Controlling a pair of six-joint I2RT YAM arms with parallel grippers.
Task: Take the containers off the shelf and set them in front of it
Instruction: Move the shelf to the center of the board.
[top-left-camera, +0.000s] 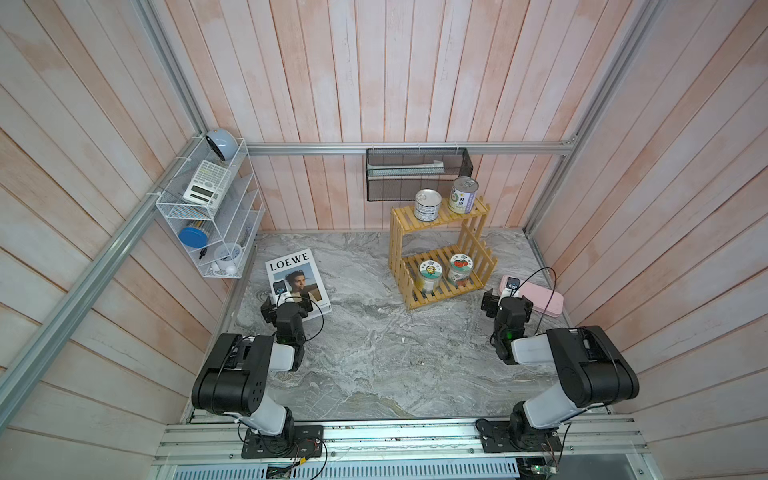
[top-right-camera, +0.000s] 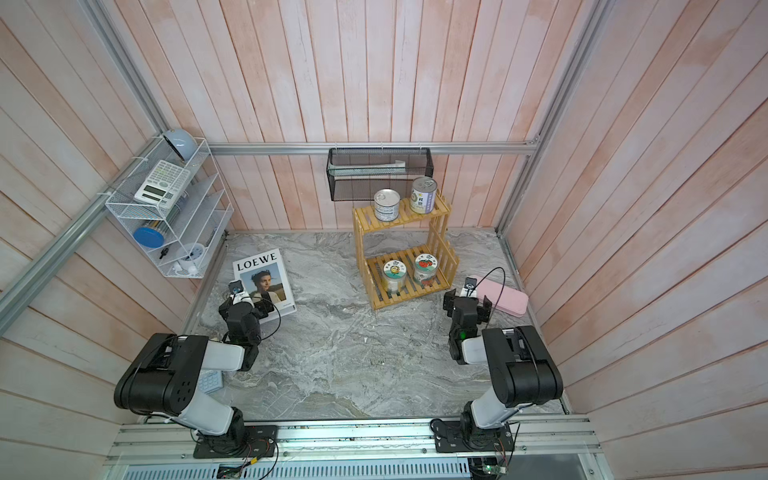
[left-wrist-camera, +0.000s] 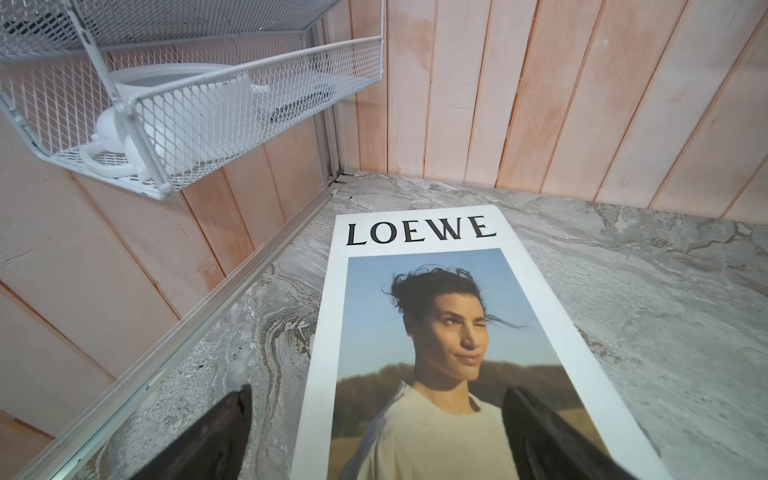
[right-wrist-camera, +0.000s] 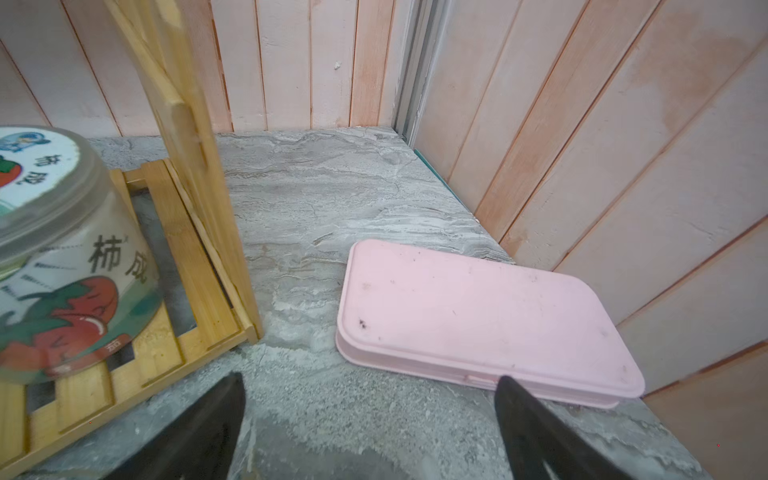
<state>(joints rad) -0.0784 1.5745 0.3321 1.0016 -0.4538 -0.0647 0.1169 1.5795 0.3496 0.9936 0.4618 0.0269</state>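
Shelf stands far right, fully loaded: cans on upper tier, jars on lower. Left gripper, over magazine, and right gripper, beside case, both spread wide, empty, evidently ready for grasping.

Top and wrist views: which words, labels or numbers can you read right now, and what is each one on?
"LOEWE": cover of the magazine, readable in the left wrist view and both top views.
"柿成": side label of the tomato jar; the rest of the label is cut off or blurred.
Too small to read: the labels on the purple-label can, white-label can and second jar, and the calculator keys.
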